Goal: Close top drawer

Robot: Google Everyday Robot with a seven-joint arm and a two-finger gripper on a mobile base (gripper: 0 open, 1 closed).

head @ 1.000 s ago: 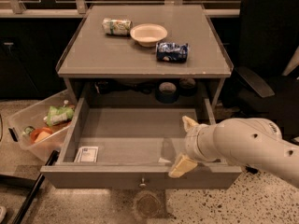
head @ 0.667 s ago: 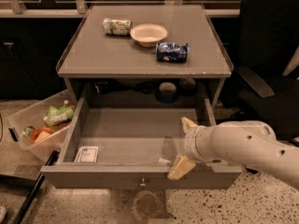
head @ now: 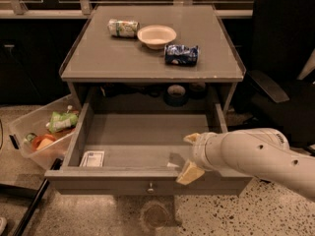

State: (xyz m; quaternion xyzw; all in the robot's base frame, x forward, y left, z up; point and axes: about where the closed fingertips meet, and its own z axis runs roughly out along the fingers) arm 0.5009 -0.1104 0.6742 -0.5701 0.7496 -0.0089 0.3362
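Note:
The top drawer (head: 147, 181) is a wide grey drawer pulled far out of the cabinet, with a small round metal knob (head: 150, 186) at the centre of its front panel. A small white card (head: 92, 158) lies in its front left corner. My gripper (head: 191, 155) is over the drawer's front right part, just behind the front panel, with its two cream fingers (head: 189, 173) spread apart and holding nothing. The white arm (head: 261, 156) comes in from the right.
On the cabinet top (head: 123, 58) stand a white bowl (head: 156, 35), a green and white can (head: 123, 27) and a blue packet (head: 181, 54). A clear bin with snacks (head: 42, 134) sits on the floor at the left. A black chair (head: 280, 68) stands at the right.
The arm and gripper have shifted only slightly over the drawer's front right corner. The drawer has moved slightly back into the cabinet.

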